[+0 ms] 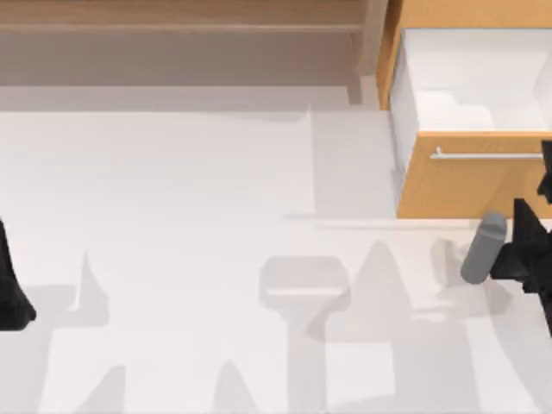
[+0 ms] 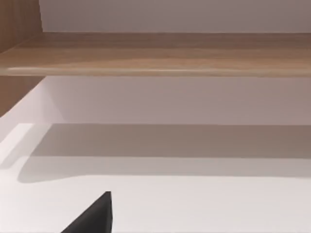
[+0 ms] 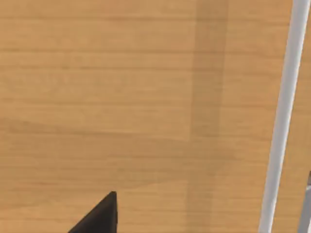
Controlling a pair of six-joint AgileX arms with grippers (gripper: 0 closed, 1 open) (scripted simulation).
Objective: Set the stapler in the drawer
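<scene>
- White table (image 1: 172,216) lies under everything, with wooden furniture along its far edge and the work gathered at its right side
- Stapler (image 1: 483,248): a grey, round-ended body near the table's right edge, just in front of the drawer and tilted a little from upright in the top view. Whether it rests on the table or hangs above it I cannot tell
- Handling, as a judgement: it should be stiff and fairly dense for its bulk, with a smooth shell that may slip. A hold across the narrow sides near the middle looks safest, since a hold close to one end would let it swing. It is not fragile, but the hinged top could give if squeezed from above and below
- Right end effector (image 1: 516,254): dark, pressed against the stapler's right flank. It looks to be carrying it, though I cannot tell if it is clamped or wide
- Drawer (image 1: 466,185): pulled open, orange-tan front facing the stapler, white inside beyond it. Its silver bar handle (image 1: 487,156) runs across the front, and the right wrist view sits close against that wood
- Next move, I judge: lift over the front panel, then lower inside
- Long brown shelf (image 1: 172,26) spans the back left
- Left end effector (image 1: 10,297): parked at the table's left edge, state not discernible
</scene>
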